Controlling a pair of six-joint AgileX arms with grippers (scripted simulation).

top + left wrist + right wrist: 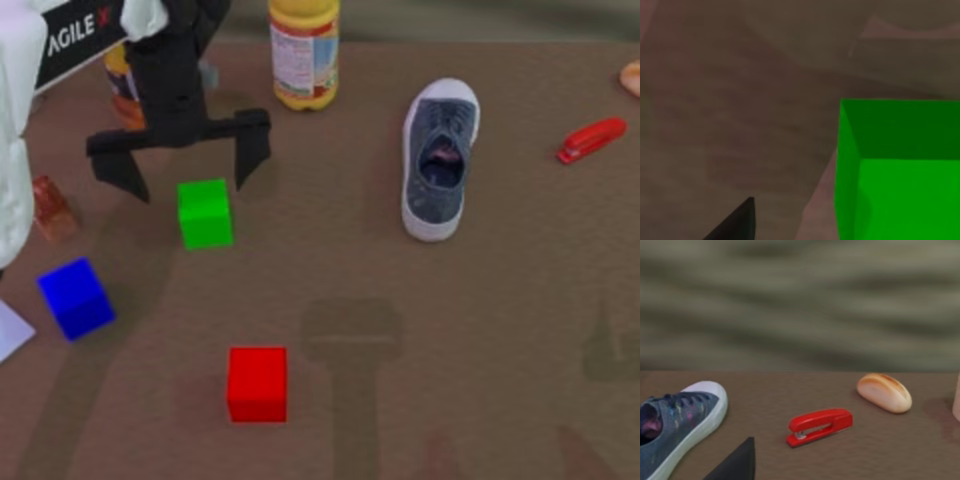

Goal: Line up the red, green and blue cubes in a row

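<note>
A: What step is under way on the table point(480, 330)?

B: The left gripper point(185, 165) hangs over the green cube point(205, 212) with its fingers spread wide and nothing between them, so by the look of it this is the approach to a pick. The cube sits just in front of the fingertips, not yet between them; the left wrist view shows its green face point(900, 195) close by, with one dark fingertip point(737, 222) off to the side.

A: And the other two cubes?

B: The blue cube point(75, 297) lies nearer the front edge than the green cube and to its left. The red cube point(257, 383) lies nearer the front still, a little to the green cube's right. No row yet.

A: What does the next move call for?

B: Likely centring over the green cube, dropping so the fingers straddle it, then closing squarely.

A: Any writing?

B: "AGILE" in white on the left arm's black panel point(80, 35). The yellow bottle point(304, 52) behind the green cube carries a label, too small to read.

A: The right arm?

B: Out of the top view — its wrist camera looks at a shoe point(675, 425), a red stapler point(820, 426) and a bread roll point(884, 392).
</note>
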